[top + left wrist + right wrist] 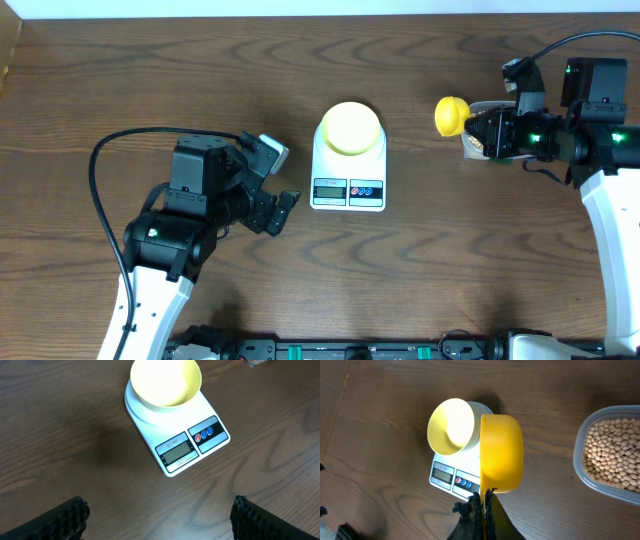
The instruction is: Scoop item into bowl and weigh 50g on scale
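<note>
The pale-yellow bowl [350, 128] sits on the white scale [348, 190] at the table's middle; both also show in the left wrist view, bowl [165, 382] on scale [192, 447], and in the right wrist view, bowl [451, 426] and scale [451, 478]. The bowl looks empty. My right gripper [484, 497] is shut on the handle of a bright yellow scoop [501, 455] [451, 115], held above the table right of the scale. The tan beans [614, 452] lie in a clear tub [580, 452]. My left gripper [159, 515] is open and empty, left of the scale.
The clear tub is mostly hidden under my right arm [590, 140] in the overhead view. The left arm [190, 220] rests at the front left with a black cable looping beside it. The table's far edge runs along the top.
</note>
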Tool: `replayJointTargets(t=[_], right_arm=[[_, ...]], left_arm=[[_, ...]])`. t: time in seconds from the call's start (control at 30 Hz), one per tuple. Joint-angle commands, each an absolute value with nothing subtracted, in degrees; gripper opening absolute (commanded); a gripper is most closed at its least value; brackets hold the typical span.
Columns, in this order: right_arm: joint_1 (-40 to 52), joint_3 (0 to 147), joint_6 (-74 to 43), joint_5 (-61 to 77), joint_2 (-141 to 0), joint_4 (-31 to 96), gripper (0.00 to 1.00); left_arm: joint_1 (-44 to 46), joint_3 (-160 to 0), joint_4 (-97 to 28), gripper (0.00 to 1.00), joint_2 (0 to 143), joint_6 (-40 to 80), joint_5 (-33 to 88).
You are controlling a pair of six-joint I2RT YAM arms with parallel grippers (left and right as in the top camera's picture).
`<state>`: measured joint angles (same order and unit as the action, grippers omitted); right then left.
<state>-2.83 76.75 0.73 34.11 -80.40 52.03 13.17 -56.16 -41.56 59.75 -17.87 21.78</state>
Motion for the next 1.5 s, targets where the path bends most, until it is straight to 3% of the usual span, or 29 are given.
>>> replayJointTargets(t=[0.0, 0.6, 1.03, 1.23, 1.47], right_arm=[[-2.98, 77.14, 2.00, 36.88, -80.25, 52.10, 0.01], [-2.98, 78.22, 2.00, 34.81, -80.25, 51.53, 0.01], [-3.03, 91.96, 1.28, 25.43, -86.15, 54.08, 0.01], [-3.46, 101.56, -3.92, 22.20, -93.49, 56.73, 0.01], [-7.18, 102.96, -9.63, 23.03, -94.94, 56.64, 0.01]], left_arm=[[12.82, -56.10, -41.54, 0.93, 59.92, -18.39, 22.50], [12.82, -56.10, -41.56, 0.93, 59.92, -18.39, 22.48], [12.82, -56.10, -41.56, 0.93, 59.92, -18.39, 22.48], [12.82, -56.10, -41.56, 0.93, 59.92, -18.39, 22.48], [12.82, -56.10, -41.54, 0.93, 59.92, -18.39, 22.50]])
